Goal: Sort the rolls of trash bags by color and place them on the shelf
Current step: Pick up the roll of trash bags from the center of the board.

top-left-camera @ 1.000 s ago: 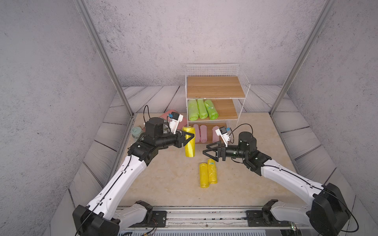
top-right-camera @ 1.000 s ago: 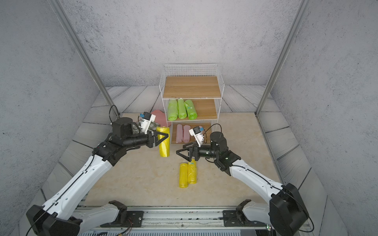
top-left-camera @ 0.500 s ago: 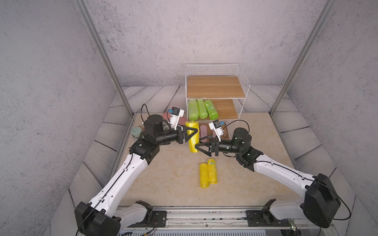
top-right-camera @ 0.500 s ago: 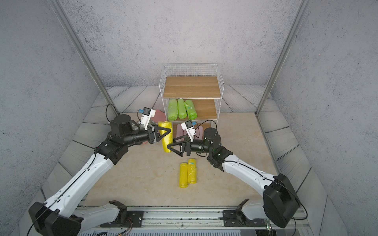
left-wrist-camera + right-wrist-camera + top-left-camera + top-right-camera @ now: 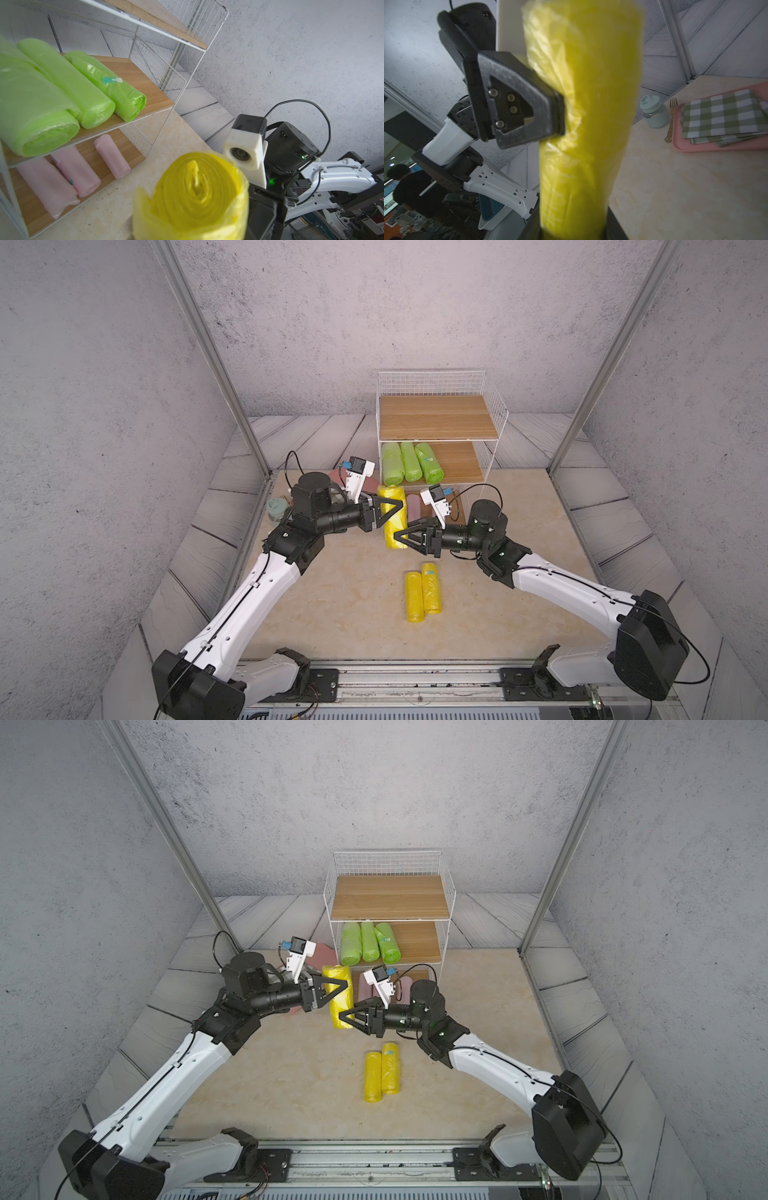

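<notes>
A bright yellow roll (image 5: 392, 516) (image 5: 340, 996) stands upright in the air in front of the shelf (image 5: 436, 418). My left gripper (image 5: 398, 510) is shut on its middle from the left. My right gripper (image 5: 399, 536) is shut on its lower end from the right. In the right wrist view the roll (image 5: 583, 124) fills the jaws, and the left gripper's finger (image 5: 517, 104) presses into its side. Three green rolls (image 5: 409, 462) lie on the middle board and pink rolls (image 5: 72, 174) on the bottom board. Two more yellow rolls (image 5: 422, 591) lie side by side on the table.
A pink tray (image 5: 716, 147) with a green-white checkered cloth (image 5: 722, 116) lies left of the shelf. Beside it are a pale blue jar (image 5: 654, 114) and a fork (image 5: 671, 120). Metal posts stand at both back corners of the table. The shelf's top board is bare.
My right gripper has swung left from above the two lying rolls to the held roll and closed on its lower end. The left gripper has kept its grip and carried the roll a little rightward.
</notes>
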`<state>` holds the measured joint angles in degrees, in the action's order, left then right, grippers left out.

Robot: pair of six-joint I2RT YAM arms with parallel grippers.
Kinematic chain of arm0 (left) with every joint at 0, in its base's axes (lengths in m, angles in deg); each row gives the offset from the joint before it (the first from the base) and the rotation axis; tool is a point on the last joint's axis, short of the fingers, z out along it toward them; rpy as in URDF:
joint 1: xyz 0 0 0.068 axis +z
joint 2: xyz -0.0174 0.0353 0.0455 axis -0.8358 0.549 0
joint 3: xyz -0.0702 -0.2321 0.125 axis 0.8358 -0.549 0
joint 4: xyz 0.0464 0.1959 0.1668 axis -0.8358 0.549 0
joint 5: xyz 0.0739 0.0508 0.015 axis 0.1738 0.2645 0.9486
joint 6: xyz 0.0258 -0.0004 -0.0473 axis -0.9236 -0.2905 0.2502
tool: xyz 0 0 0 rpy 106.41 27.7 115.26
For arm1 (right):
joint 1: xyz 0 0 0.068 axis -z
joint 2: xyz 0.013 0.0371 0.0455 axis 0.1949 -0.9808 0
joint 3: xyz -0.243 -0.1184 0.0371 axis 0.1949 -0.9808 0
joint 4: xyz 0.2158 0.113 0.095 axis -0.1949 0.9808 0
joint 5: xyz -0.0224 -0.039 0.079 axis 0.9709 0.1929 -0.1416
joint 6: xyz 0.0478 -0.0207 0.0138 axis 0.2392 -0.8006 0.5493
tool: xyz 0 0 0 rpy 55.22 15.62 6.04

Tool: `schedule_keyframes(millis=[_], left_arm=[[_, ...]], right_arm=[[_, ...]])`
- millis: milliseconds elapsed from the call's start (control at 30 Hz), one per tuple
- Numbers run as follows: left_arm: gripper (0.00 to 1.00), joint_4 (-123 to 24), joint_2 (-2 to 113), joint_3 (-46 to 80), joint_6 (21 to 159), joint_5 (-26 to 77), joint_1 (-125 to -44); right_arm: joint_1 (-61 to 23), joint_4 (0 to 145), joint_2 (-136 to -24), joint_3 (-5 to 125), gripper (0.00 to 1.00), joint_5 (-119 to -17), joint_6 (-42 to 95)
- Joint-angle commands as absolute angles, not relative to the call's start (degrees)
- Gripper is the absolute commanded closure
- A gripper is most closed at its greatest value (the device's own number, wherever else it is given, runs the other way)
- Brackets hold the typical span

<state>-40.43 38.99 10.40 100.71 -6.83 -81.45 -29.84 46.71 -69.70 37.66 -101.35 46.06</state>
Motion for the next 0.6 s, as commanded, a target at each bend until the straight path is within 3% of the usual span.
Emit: schedule_keyframes(millis=[0,133,233,300,500,567], left_arm=[[0.93,-42.8,39.0,12.2,100.2,-7.1,-81.1],[0.76,-41.6,38.4,12.3,99.3,-6.4,-81.1],[0.54,-40.4,37.7,12.6,98.3,-5.6,-81.1],[0.34,-39.9,37.0,12.6,97.7,-4.8,-81.1],[0.03,-38.9,34.4,12.9,97.2,-3.7,-81.1],[0.03,-37.9,33.1,12.6,96.2,-2.9,-81.0]], right_arm=[[-30.3,50.2,-67.8,39.9,0.81,-102.6,43.1],[-30.2,54.2,-66.6,40.9,1.0,-102.1,40.7],[-30.2,56.6,-65.4,41.2,1.0,-100.5,38.9],[-30.2,58.2,-64.7,41.7,1.0,-99.4,37.8],[-29.9,66.2,-63.8,45.9,1.0,-97.7,33.6],[-29.7,69.8,-63.4,47.9,1.0,-96.8,31.5]])
